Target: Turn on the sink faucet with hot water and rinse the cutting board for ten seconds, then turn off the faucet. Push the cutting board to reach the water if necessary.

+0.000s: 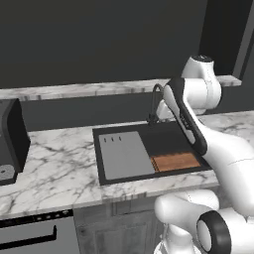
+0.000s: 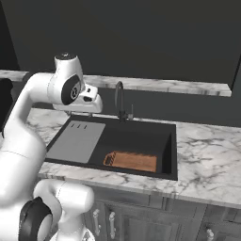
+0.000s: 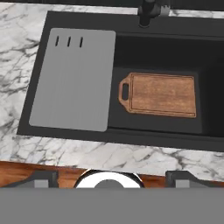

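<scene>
Lying flat: striped wooden cutting board (image 3: 159, 95) (handle hole) | black sink (image 3: 210, 65) | gripper (image 3: 107, 177) wide open, empty

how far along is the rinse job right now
Nothing looks done yet: no water runs from the sink faucet, and the cutting board lies dry-looking on the floor of the sink. The end effector is open, hanging above the basin. Still left: tap on hot, rinse, tap off.
</scene>
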### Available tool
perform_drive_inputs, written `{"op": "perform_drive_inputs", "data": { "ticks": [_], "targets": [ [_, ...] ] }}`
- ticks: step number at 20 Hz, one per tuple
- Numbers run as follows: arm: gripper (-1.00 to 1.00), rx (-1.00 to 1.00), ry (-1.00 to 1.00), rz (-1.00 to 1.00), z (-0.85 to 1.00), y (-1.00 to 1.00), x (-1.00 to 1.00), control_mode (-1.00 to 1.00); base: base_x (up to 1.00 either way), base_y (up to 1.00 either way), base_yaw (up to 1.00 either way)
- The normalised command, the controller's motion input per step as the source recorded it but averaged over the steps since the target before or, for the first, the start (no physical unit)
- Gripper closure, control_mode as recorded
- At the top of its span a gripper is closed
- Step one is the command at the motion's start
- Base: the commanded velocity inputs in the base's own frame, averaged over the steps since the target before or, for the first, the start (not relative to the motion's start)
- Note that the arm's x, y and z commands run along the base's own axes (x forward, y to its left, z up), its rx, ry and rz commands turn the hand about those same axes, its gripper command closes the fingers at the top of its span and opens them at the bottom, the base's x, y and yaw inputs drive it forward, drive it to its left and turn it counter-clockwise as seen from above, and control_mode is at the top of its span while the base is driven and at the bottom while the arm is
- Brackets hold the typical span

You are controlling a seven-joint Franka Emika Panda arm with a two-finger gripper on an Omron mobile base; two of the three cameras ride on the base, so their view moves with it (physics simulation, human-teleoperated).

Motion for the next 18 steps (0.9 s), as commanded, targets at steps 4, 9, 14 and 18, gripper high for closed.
{"op": "perform_drive_inputs", "data": {
  "ticks": [4, 9, 14, 18],
  "targets": [
    [-1.0, 0.0, -0.23, 0.02, -0.04, -0.61, -0.31, -1.0, 0.0, 0.0, 0.0],
    [-1.0, 0.04, -0.27, 0.05, -0.09, -0.76, -0.08, -1.0, 0.0, 0.0, 0.0],
    [-1.0, 0.07, -0.28, 0.1, -0.1, -0.7, 0.02, -1.0, 0.0, 0.0, 0.0],
    [-1.0, 0.06, -0.26, 0.12, -0.11, -0.6, 0.18, -1.0, 0.0, 0.0, 0.0]
  ]
}}
